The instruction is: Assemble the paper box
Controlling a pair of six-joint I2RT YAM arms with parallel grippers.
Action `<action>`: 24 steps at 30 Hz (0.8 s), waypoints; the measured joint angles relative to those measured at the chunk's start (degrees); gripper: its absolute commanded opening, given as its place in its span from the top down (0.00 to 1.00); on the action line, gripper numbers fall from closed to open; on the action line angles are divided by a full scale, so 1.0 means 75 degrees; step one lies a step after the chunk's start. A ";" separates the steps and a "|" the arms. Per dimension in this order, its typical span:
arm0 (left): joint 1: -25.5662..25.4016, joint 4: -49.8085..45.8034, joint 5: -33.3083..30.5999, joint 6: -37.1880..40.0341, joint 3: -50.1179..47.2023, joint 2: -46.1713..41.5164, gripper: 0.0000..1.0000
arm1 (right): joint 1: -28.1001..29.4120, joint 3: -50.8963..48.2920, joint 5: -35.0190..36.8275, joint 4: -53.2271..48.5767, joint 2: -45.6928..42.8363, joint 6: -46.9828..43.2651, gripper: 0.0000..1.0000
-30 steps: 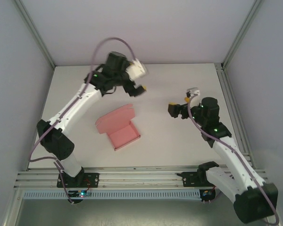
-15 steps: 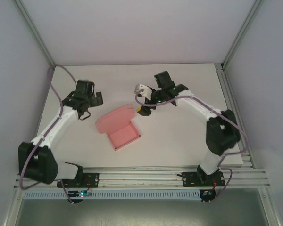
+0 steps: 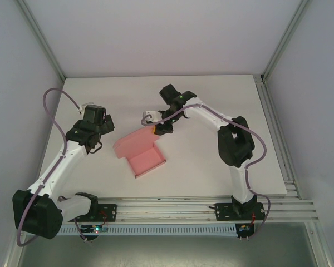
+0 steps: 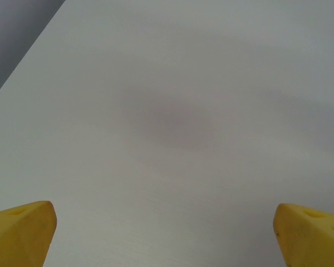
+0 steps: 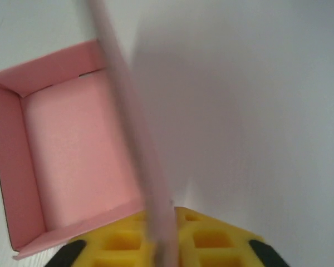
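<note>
While the right claw [image 5: 164, 245] sits at the far end of the paper box [image 3: 142, 153], I read it as pressed together on the lid flap [image 5: 128, 111]. Yellow pad shows on either side of that thin card edge, so it looks pinched rather than merely touched. Just beside the pinch, the tray [image 5: 78, 156] lies open, with three of its low walls standing around a flat pink floor.

The left claw [image 4: 167, 233] is spread wide, holding nothing, its fingertips [image 4: 22, 231] far apart over bare surface [image 3: 211, 105]. From the overhead view it hangs to the left of the box, near it but not touching.

The box itself rests near the middle of the surface, between the two claws.

My judgement on progress: the base is formed and the walls are up, so the folding of the tray looks done. What remains is the lid, which is still raised. It needs swinging over the tray and its front tab tucking in. I cannot tell whether every wall tab is locked.
</note>
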 measured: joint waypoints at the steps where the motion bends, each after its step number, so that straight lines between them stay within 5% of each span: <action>1: 0.0000 0.0026 0.0082 0.0009 0.0000 -0.0032 0.00 | -0.0003 -0.0020 -0.0006 0.0003 -0.0026 0.0017 1.00; 7: 0.0000 0.0583 0.1588 0.0959 0.0137 -0.0035 0.00 | -0.0213 -0.1268 0.0204 0.0321 -0.1067 0.0076 1.00; 19: 0.0000 0.1577 0.6936 0.4794 0.0143 0.0673 0.02 | -0.2396 -0.3177 -0.0280 0.0796 -0.2535 0.0557 1.00; 24: 0.0000 0.1460 0.8212 0.5619 0.0638 0.2328 0.33 | -0.2454 -0.3258 -0.0609 0.0772 -0.2495 0.0554 1.00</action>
